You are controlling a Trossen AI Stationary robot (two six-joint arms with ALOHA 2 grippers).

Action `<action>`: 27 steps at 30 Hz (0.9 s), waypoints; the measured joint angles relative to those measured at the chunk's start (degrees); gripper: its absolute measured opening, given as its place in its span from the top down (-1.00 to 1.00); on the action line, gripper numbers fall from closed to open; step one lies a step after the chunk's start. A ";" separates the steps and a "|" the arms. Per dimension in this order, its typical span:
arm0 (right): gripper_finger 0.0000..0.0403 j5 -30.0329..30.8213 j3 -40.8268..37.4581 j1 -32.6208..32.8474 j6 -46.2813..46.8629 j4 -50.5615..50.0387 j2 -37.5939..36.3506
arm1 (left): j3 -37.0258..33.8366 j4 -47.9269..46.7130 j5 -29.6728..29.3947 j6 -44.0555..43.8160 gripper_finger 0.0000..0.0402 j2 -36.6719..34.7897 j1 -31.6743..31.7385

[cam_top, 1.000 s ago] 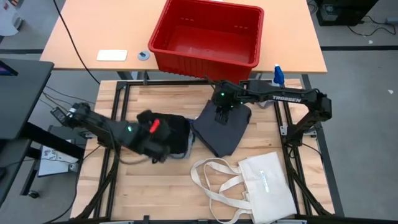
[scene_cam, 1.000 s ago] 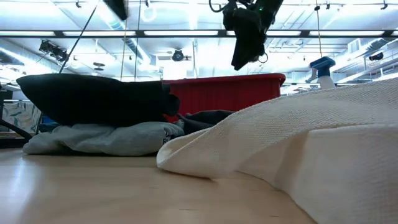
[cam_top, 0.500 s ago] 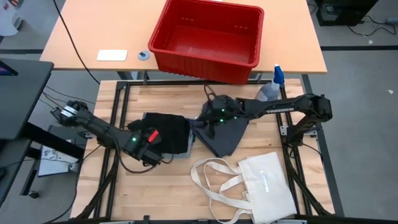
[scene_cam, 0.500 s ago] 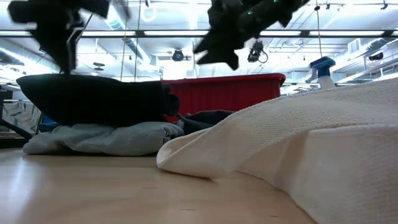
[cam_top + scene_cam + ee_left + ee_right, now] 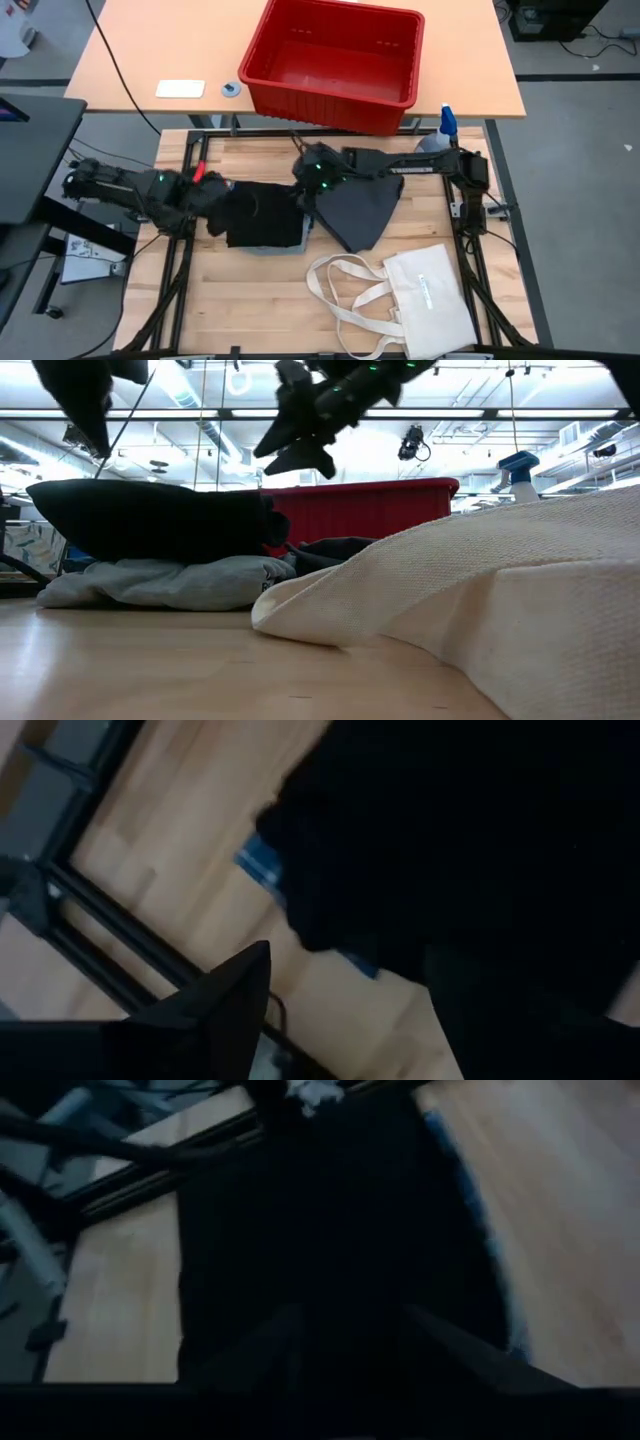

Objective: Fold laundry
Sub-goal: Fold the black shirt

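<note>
Black piece lies folded on top of the stack at worktop centre-left, blue-white plaid edge peeking under it. Dark grey piece just beside, flat. Left claw at the stack's left edge, fingers apart, empty. Right claw hovers at the far edge, probably to square the fold; it is part open.
</note>
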 joint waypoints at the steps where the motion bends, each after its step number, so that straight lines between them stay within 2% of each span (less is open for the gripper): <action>1: 0.06 0.09 2.96 -0.34 -1.05 -2.50 1.39 | 0.00 0.99 0.39 3.48 -0.31 -0.17 2.52; 7: -0.23 1.05 18.16 -2.83 -5.34 -18.06 9.56 | -2.02 10.40 9.55 25.86 -0.28 2.01 21.06; 12: -0.42 -9.40 23.46 -4.69 -5.43 -22.55 15.16 | -5.25 15.82 13.24 37.47 -0.28 4.94 34.17; 15: -0.40 -10.38 23.63 -4.77 -4.55 -23.65 17.31 | -7.11 16.85 19.98 42.97 -0.27 6.50 39.35; 18: -0.24 -8.04 23.60 -4.32 -4.75 -24.81 18.59 | -9.24 18.70 23.16 46.90 -0.22 7.95 42.06; 21: 0.07 -7.37 23.60 -3.79 -6.44 -25.42 18.61 | -10.31 21.22 23.61 51.04 -0.07 9.13 42.40; 23: 0.32 -6.50 23.60 -3.38 -8.01 -25.34 18.27 | -10.11 21.45 23.68 53.84 0.15 9.44 41.89; 27: 0.87 -8.63 23.60 -3.14 -8.87 -26.29 16.33 | -7.18 19.37 23.72 53.97 0.81 9.78 40.80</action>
